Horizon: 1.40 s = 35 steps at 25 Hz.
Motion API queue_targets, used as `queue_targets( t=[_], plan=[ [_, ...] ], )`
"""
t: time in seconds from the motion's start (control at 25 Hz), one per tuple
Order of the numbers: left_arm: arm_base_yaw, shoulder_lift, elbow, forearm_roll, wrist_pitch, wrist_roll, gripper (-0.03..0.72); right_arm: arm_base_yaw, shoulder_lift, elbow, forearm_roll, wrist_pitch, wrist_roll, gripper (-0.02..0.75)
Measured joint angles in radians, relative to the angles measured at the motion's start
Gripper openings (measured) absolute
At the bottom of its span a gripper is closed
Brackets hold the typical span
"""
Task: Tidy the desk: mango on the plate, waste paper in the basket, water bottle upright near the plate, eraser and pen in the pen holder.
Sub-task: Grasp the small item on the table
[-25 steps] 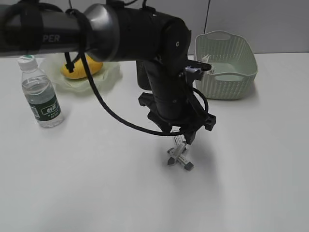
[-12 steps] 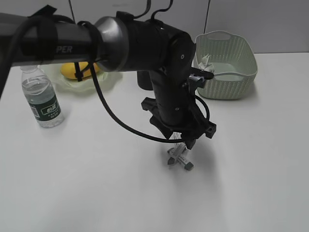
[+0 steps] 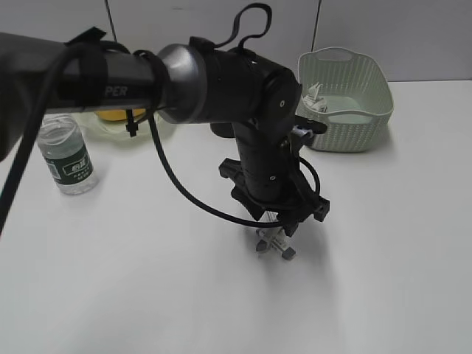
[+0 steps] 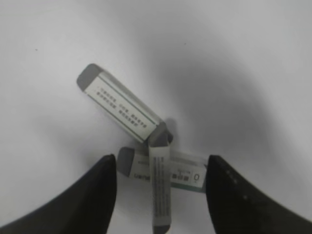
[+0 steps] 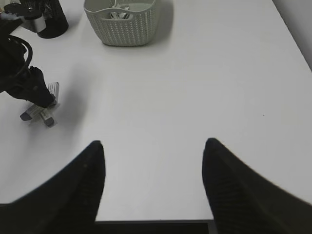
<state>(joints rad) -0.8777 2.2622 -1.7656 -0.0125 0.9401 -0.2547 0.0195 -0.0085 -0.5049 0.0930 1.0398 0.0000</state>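
Note:
Three grey-tipped erasers in white printed sleeves lie piled crosswise on the white desk (image 3: 147, 280). In the left wrist view one eraser (image 4: 119, 105) slants away, and two crossed ones (image 4: 183, 171) sit lower. My left gripper (image 4: 162, 161) is open, a finger on each side of the crossed pair, touching neither. From outside, the pile (image 3: 274, 242) lies just under that gripper. The mango (image 3: 110, 114) lies on the plate (image 3: 140, 131), mostly hidden by the arm. The water bottle (image 3: 65, 151) stands upright. Waste paper (image 3: 316, 94) sits in the basket (image 3: 346, 110). My right gripper (image 5: 153, 146) is open and holds nothing. No pen shows.
The black mesh pen holder (image 5: 48, 19) stands at the back, left of the basket (image 5: 124, 22). My left arm (image 3: 221, 81) stretches across from the left and covers the desk's middle back. The desk's near edge (image 5: 151, 221) lies just under the right gripper.
My left arm has come down and slightly forward over the erasers and now covers more of the mango and the bottle's cap. Both grippers stay as wide as before.

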Motion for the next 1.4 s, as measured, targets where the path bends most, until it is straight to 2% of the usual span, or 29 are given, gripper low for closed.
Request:
queue_targets(
  t=[0.56, 0.84, 1.28, 1.4],
  plan=[
    [-0.001, 0.027, 0.000, 0.000, -0.016, 0.000, 0.442, 0.000, 0.000, 0.000, 0.000, 0.000, 0.000, 0.498],
    [-0.001, 0.028, 0.000, 0.000, -0.031, 0.000, 0.351, 0.000, 0.000, 0.000, 0.000, 0.000, 0.000, 0.498],
    [-0.001, 0.041, -0.002, 0.001, -0.026, 0.000, 0.336, 0.000, 0.000, 0.000, 0.000, 0.000, 0.000, 0.498],
    [-0.001, 0.041, -0.002, 0.001, -0.026, 0.000, 0.292, 0.000, 0.000, 0.000, 0.000, 0.000, 0.000, 0.498]
  ],
)
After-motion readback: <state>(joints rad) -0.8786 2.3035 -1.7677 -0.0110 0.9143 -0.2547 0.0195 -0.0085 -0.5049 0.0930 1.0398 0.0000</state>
